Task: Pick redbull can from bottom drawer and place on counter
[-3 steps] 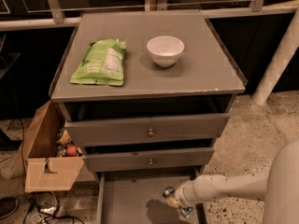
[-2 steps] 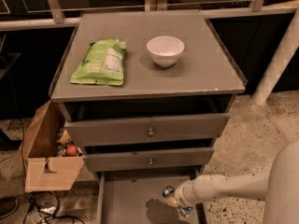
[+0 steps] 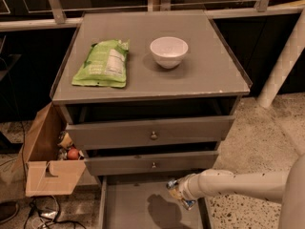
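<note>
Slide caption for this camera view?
Hand holds redbull can over open bottom drawer; green bag and white bowl sit on counter.

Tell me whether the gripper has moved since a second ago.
Yes. The gripper, holding the can, has risen slightly toward the knobbed drawer front just above the bottom drawer.

The robot's arm is a smooth white tube, rounded and flecked with dark specks, ending in the gripper over the drawer.
</note>
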You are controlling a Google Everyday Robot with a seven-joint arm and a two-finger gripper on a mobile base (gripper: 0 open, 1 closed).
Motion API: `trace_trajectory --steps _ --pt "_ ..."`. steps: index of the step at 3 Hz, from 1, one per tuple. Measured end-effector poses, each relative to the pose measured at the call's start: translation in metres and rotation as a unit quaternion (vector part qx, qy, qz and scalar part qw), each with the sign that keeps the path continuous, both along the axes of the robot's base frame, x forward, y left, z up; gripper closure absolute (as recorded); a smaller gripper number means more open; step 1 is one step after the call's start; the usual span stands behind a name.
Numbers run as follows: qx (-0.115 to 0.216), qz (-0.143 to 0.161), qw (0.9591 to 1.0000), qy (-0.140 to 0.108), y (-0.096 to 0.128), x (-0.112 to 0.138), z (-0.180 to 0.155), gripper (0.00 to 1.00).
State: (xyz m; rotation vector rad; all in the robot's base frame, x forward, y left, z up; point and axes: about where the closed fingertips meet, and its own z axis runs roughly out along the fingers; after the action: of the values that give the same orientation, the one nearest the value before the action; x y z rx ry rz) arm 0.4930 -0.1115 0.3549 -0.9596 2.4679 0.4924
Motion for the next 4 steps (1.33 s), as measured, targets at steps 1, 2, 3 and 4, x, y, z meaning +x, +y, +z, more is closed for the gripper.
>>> trace_trajectory --steps 1,2,3,4 --pt "-0.026 -0.027 0.9991 -0.021 -0.039 0.016 0.044 1.00" --pt "-0.026 -0.029 0.9990 -0.023 -0.040 0.017 0.048 1.00" --pt "-0.024 -0.036 0.9987 -0.027 -0.045 0.019 0.058 1.00" --pt "-0.036 -0.062 0.9965 -0.042 -0.072 0.018 0.081 1.00"
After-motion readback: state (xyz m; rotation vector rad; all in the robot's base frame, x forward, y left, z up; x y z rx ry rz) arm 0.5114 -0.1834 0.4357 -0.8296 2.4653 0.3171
